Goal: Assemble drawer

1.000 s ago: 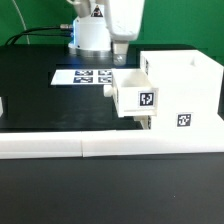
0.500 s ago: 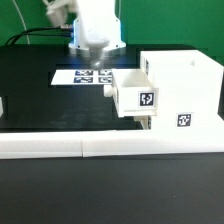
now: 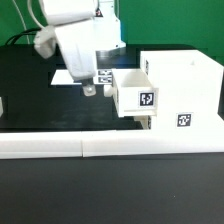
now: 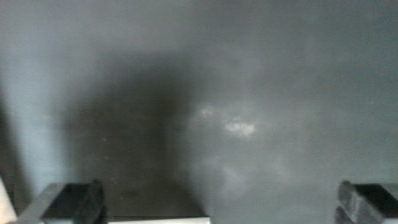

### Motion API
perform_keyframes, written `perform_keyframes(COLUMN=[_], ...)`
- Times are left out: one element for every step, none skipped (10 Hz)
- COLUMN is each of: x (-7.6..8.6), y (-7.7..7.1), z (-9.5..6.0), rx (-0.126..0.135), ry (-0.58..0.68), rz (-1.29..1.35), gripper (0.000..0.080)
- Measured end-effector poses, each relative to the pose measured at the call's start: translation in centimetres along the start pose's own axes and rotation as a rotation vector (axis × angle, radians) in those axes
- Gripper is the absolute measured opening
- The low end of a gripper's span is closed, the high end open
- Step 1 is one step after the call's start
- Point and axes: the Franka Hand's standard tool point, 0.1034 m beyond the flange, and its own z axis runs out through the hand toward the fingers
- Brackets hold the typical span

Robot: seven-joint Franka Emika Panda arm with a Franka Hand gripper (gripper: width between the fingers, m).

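Note:
The white drawer housing point(image 3: 182, 92) stands at the exterior view's right, with a tag on its front. One small tray point(image 3: 137, 96) with a tag sticks partly out of the housing's open side. My gripper point(image 3: 96, 89) hangs just beside that tray, on the exterior view's left of it, above the black table and holding nothing. In the wrist view the gripper point(image 4: 221, 204) is open: its two fingers point(image 4: 71, 202) stand far apart with only dark table between them. A white piece point(image 3: 2, 105) shows at the left edge; I cannot tell what it is.
The long low white barrier wall point(image 3: 90, 148) runs along the table's front. The marker board point(image 3: 104, 76) lies behind my arm, partly hidden by it. Cables lie at the back left.
My arm has swung from behind the tray toward the exterior view's left and come forward and lower. It now covers part of the marker board. The tray and housing have not moved.

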Motion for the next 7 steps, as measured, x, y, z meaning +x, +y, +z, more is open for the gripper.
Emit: perform_keyframes(x=[0.7, 1.4, 2.4, 3.5, 4.2, 5.0, 5.8], y=[0.0, 0.0, 0.1, 0.7, 1.1, 1.3, 1.7], z=[0.3, 0.6, 0.8, 1.0, 1.1, 1.3, 1.5], rx=[0.005, 0.009, 0.013, 0.015, 0.013, 0.014, 0.015], ry=[0.005, 0.008, 0.012, 0.017, 0.019, 0.023, 0.025], rz=[0.02, 0.043, 0.056, 0.078, 0.089, 0.1, 0.12], gripper=[0.0649, 0.0649, 0.0649, 0.0649, 0.0649, 0.0649, 0.0649])
